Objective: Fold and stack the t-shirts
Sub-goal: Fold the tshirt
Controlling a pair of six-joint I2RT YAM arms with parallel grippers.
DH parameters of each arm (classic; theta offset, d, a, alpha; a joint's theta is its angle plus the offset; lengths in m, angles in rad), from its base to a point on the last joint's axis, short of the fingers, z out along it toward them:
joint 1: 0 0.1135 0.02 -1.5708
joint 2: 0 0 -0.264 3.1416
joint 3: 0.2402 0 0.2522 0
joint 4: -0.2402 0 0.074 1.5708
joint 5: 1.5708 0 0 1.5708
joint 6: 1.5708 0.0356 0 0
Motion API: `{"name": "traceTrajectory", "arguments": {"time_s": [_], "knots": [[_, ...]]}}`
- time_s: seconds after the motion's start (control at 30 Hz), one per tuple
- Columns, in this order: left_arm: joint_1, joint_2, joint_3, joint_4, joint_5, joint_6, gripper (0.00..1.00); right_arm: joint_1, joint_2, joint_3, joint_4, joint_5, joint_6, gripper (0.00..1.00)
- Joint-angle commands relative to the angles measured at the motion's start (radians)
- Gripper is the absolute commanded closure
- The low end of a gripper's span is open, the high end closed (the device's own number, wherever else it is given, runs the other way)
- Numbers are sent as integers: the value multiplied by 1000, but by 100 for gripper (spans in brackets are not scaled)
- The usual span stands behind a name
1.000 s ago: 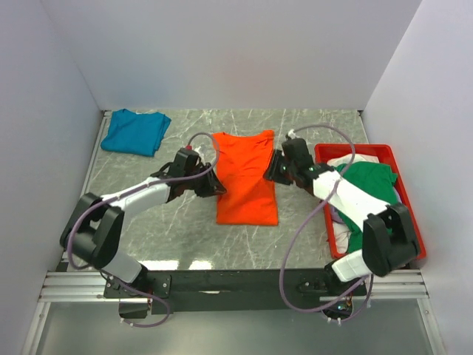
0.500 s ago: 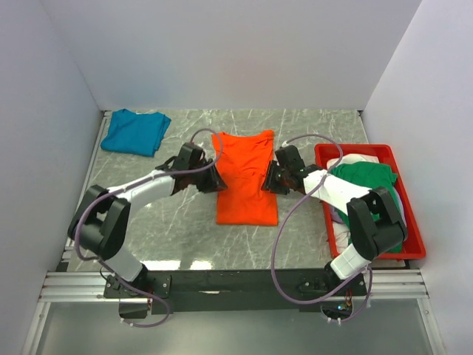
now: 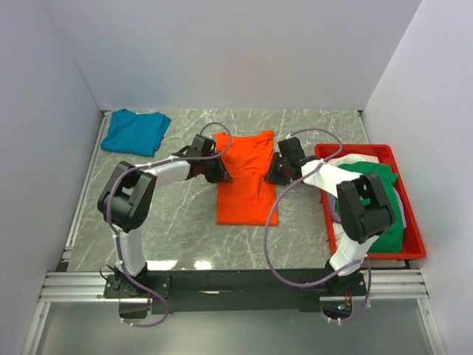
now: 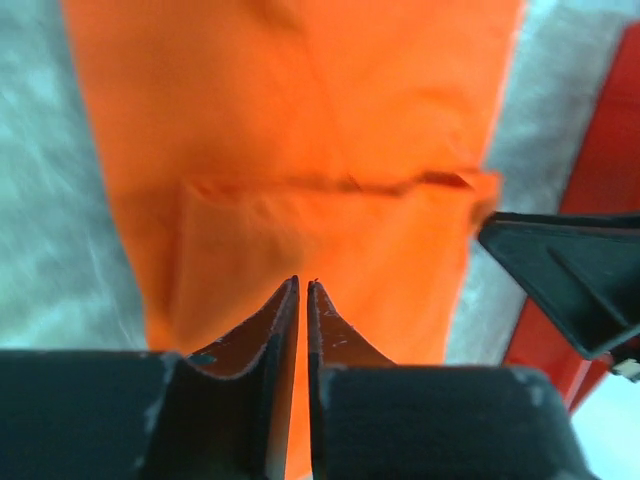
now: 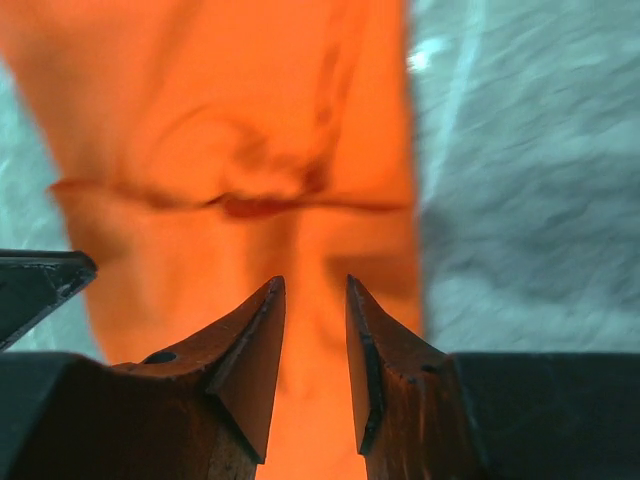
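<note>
The bright orange t-shirt (image 3: 247,188) lies flat on the middle of the table, folded into a long narrow rectangle, with a crease across it in both wrist views (image 4: 300,150) (image 5: 230,120). My left gripper (image 3: 219,171) is at its left edge, low over the cloth, with its jaws (image 4: 302,284) shut and nothing seen between them. My right gripper (image 3: 272,172) is at the shirt's right edge, with its jaws (image 5: 314,282) slightly open and empty above the cloth. The teal blue t-shirt (image 3: 135,132) lies folded at the back left. The green t-shirt (image 3: 375,177) and white t-shirt (image 3: 346,160) are heaped in the red tray.
The red plastic tray (image 3: 418,235) stands at the right edge of the table; its side shows in the left wrist view (image 4: 600,150). White walls enclose the left, back and right sides. Grey marble tabletop (image 3: 177,214) surrounds the orange shirt.
Both arms have come lower, and the left gripper has slid a little toward the far part of the orange shirt. The shirts have stayed in place.
</note>
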Motion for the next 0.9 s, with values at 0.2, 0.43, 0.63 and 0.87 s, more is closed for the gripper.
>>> {"name": "traceTrajectory", "arguments": {"time_s": [0.2,0.43,0.63,0.87], "knots": [[119,100,-30,74,-3,-49,96,-82,169,82,16,-38,4,68],[120,65,-36,71,20,-49,96,-112,120,54,21,-55,9,68],[122,-43,-17,51,47,-38,84,-134,26,67,-13,-75,0,66],[130,-236,-56,-21,-4,-10,70,-134,-180,-74,4,-150,12,64]]}}
